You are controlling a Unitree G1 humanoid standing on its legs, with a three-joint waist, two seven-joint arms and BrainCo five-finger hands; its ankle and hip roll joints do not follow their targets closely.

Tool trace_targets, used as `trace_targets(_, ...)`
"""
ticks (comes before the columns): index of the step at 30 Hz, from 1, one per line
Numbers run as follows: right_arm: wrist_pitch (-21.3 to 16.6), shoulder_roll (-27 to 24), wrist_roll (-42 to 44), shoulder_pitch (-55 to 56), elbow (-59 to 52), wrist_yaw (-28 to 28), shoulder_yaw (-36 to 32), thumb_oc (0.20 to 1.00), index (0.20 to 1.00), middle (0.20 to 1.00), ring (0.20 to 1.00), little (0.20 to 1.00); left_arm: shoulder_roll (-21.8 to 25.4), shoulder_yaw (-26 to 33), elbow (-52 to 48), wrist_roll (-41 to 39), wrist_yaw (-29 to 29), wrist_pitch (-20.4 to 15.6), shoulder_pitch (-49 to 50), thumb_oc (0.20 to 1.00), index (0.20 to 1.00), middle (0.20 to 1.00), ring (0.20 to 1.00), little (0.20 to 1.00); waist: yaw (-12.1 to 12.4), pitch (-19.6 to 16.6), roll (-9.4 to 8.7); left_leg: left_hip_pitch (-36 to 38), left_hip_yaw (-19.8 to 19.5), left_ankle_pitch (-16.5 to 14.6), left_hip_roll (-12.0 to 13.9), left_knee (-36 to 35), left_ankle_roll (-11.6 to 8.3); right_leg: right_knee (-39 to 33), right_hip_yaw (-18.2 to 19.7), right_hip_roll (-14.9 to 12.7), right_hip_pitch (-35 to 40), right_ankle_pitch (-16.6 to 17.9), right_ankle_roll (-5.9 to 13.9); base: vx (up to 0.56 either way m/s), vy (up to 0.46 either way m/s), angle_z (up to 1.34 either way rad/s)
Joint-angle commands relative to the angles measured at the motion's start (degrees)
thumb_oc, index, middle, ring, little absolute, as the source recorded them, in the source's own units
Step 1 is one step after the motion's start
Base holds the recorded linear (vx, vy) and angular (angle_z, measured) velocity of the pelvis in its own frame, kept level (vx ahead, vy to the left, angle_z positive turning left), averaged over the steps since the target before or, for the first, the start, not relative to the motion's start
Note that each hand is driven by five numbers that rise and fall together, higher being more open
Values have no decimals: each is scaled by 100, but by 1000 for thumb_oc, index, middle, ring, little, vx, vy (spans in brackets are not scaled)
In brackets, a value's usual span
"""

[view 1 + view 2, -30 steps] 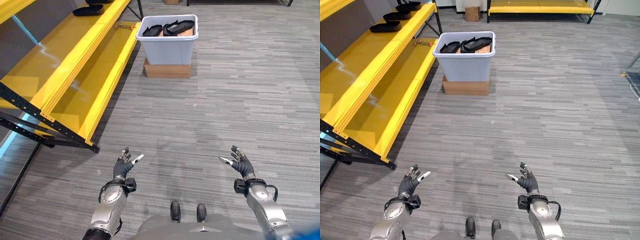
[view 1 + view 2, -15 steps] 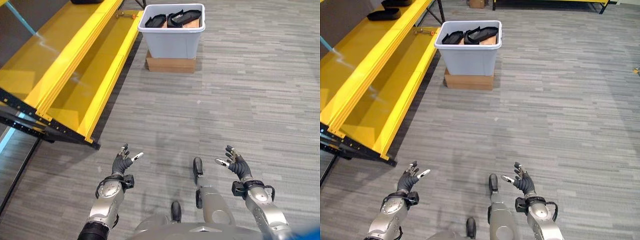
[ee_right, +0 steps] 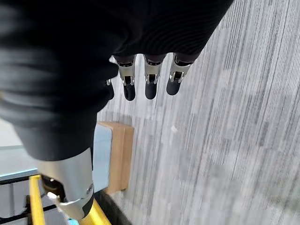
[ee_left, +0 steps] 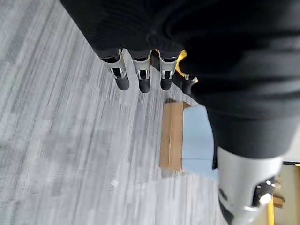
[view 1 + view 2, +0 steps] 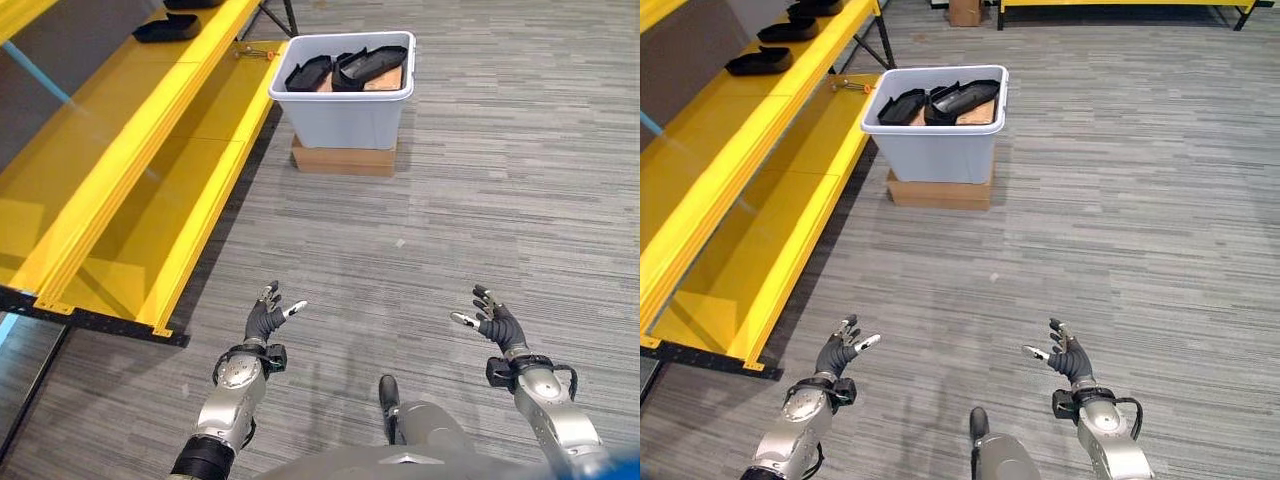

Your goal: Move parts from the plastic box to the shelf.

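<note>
Left robot hand (image 5: 268, 318) and right robot hand (image 5: 494, 322) both relaxed, empty, low over floor; black parts (image 5: 937, 102) in plastic box (image 5: 936, 150) ahead, beside yellow shelf (image 5: 735, 170); approach square to box, stop w/ rim within reach before bending.

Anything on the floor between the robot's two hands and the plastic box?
No: in both eye views, bare grey floor lies between the open left hand and right hand and the plastic box, which sits on a cardboard box.

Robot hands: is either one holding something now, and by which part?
Nothing is held. The left robot hand and right robot hand are open over the floor; the parts lie in the plastic box.
</note>
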Motion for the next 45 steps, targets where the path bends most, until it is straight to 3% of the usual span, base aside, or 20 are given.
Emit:
trace_targets(1, -277, 1, 236, 122, -448, -10, -180, 1000, 1000, 1000, 1000, 1000, 199, 112, -310, -1, 12, -268, 57, 1000, 1000, 1000, 1000, 1000, -68, 168, -64, 247, 560, 1052, 27, -1163, 460, -108, 230, -303, -123, 331, 827, 142, -93, -9)
trace_targets(4, -275, 32, 266, 177, -443, -81, -240, 1000, 1000, 1000, 1000, 1000, 231, 132, -298, 80, -26, -241, 119, 1000, 1000, 1000, 1000, 1000, 59, 290, -263, -590, 934, 336, -129, -1592, 767, -269, 256, -458, 286, 230, 906, 189, -48, 17)
trace_targets(5, -296, 59, 221, 171, -412, -138, -244, 1000, 1000, 1000, 1000, 1000, 233, 151, -279, 112, -17, -234, 181, 1000, 1000, 1000, 1000, 1000, 125, 288, -315, -924, 1086, 249, -45, -2351, 841, -363, 279, -481, 483, 166, 953, 210, 20, 39)
trace_targets(6, -296, 61, 221, 174, -412, -139, -243, 1000, 1000, 1000, 1000, 1000, 234, 150, -281, 112, -17, -233, 184, 1000, 1000, 1000, 1000, 1000, 133, 298, -327, -887, 1098, 259, -56, -2388, 844, -368, 289, -492, 502, 161, 957, 341, 90, 33)
trace_targets(7, -331, 109, 125, 170, -392, -172, -219, 1000, 1000, 1000, 1000, 1000, 204, 192, -223, 151, 48, -238, 194, 1000, 1000, 1000, 1000, 1000, 202, 279, -246, -1159, 1147, 886, 201, -3470, 695, -453, 300, -390, 723, 68, 983, 210, 65, 9)
trace_targets(10, -323, 141, 33, 152, -273, -201, -176, 1000, 1000, 1000, 1000, 1000, 192, 262, -183, 202, 84, -232, 188, 1000, 1000, 1000, 1000, 1000, 334, 237, -176, -1183, 1081, 1349, 311, -4405, 528, -499, 427, -298, 1113, -131, 1016, 382, 134, -13)
trace_targets(15, -262, 220, -55, 260, -255, -89, -105, 1000, 1000, 1000, 1000, 1000, 171, 306, -204, 180, 86, -273, 338, 1000, 1000, 1000, 1000, 1000, 434, 21, -134, -965, 1096, 1462, 418, -4405, 509, -524, 687, -416, 1526, -405, 1088, 342, 201, -58)
trace_targets(16, -233, 288, -17, 237, -251, -82, -86, 1000, 1000, 1000, 1000, 1000, 180, 290, -248, 165, 98, -277, 333, 1000, 1000, 1000, 1000, 1000, 454, -40, -176, -854, 1221, 1429, 346, -4373, 601, -537, 706, -593, 1621, -446, 1168, 314, 242, -62)
trace_targets(20, -231, 416, 75, 113, -274, -79, -31, 1000, 1000, 1000, 1000, 1000, 295, 278, -279, 94, 167, -281, 216, 1000, 1000, 1000, 1000, 1000, 483, -75, -339, -1135, 1448, 956, 118, -3648, 858, -372, 704, -987, 1582, -409, 1368, 226, 205, -36)
trace_targets(24, -229, 458, 121, -18, -236, -118, 36, 1000, 1000, 1000, 1000, 1000, 397, 277, -307, -11, 261, -278, 151, 1000, 1000, 1000, 1000, 1000, 534, -117, -413, -1258, 1503, 658, 6, -3398, 983, -96, 717, -1115, 1380, -270, 1468, 187, 173, 14)
trace_targets(26, -236, 484, 157, -36, -223, -116, 79, 1000, 1000, 1000, 1000, 1000, 453, 286, -328, -37, 308, -245, 122, 1000, 1000, 1000, 1000, 1000, 532, -74, -463, -1145, 1436, 367, -164, -3318, 1159, 838, 758, -1165, 999, 252, 1619, 210, 184, 2)
trace_targets(27, -236, 483, 158, -38, -222, -116, 79, 1000, 1000, 1000, 1000, 1000, 452, 286, -328, -37, 308, -245, 120, 1000, 1000, 1000, 1000, 1000, 542, -93, -450, -1168, 1442, 379, -146, -3324, 1155, 838, 768, -1148, 967, 267, 1615, 100, 163, 14)
trace_targets(28, -239, 497, 182, -65, -249, -107, 99, 1000, 1000, 1000, 1000, 1000, 509, 302, -340, -25, 330, -219, 53, 1000, 1000, 1000, 1000, 1000, 463, 72, -408, -922, 1411, 265, -220, -3421, 1292, 1817, 755, -1142, 465, 823, 1659, 171, 240, 1)
trace_targets(30, -225, 517, 159, -75, -241, -109, 146, 1000, 1000, 1000, 1000, 1000, 587, 333, -407, 56, 323, -193, 19, 1000, 1000, 1000, 1000, 1000, 343, 299, -204, -391, 1431, 149, -169, -3740, 1379, 2550, 429, -1058, -394, 706, 1529, 237, 262, -2)
trace_targets(33, -212, 510, 199, -148, -224, -122, 167, 1000, 1000, 1000, 1000, 1000, 565, 345, -389, 54, 279, -204, -10, 1000, 1000, 1000, 1000, 1000, 206, 410, -154, 113, 1468, 47, -222, -4051, 1305, 1691, 81, -877, -914, 321, 1504, 270, 50, -17)
trace_targets(36, -190, 526, 162, -180, -222, -99, 133, 1000, 1000, 1000, 1000, 1000, 516, 419, -301, 104, 211, -193, 21, 1000, 1000, 1000, 1000, 1000, 136, 439, -240, 536, 1540, -47, -242, -4239, 1174, -329, -319, -928, -981, 900, 1664, 286, -85, 4)
trace_targets(38, -166, 490, 58, -171, -296, -34, 129, 1000, 1000, 1000, 1000, 1000, 485, 463, -286, 189, 122, -227, 125, 1000, 1000, 1000, 1000, 1000, 124, 362, -283, 761, 1550, -87, -231, -4351, 1042, -920, -361, -933, -984, 1191, 1816, 370, -147, -9)
trace_targets(40, -174, 469, 44, -151, -327, -18, 124, 1000, 1000, 1000, 1000, 1000, 454, 463, -289, 209, 92, -237, 171, 1000, 1000, 1000, 1000, 1000, 120, 331, -291, 841, 1521, -137, -239, -4365, 1027, -884, -397, -942, -945, 1223, 1821, 220, -97, 2)
trace_targets(43, -219, 412, 131, -98, -376, -2, 68, 1000, 1000, 1000, 1000, 1000, 285, 319, -243, 230, 13, -195, 127, 1000, 1000, 1000, 1000, 1000, 50, 117, -240, 1129, 1334, -380, -175, -4272, 937, -690, -415, -940, -645, 1261, 1617, 385, -212, 35)
trace_targets(45, -236, 347, 158, -97, -452, -19, 21, 1000, 1000, 1000, 1000, 1000, 206, 271, -245, 183, 27, -193, 120, 1000, 1000, 1000, 1000, 1000, -13, 67, -114, 1196, 1273, -465, -5, -4113, 844, -385, -503, -879, -639, 1038, 1498, 235, -157, 85)
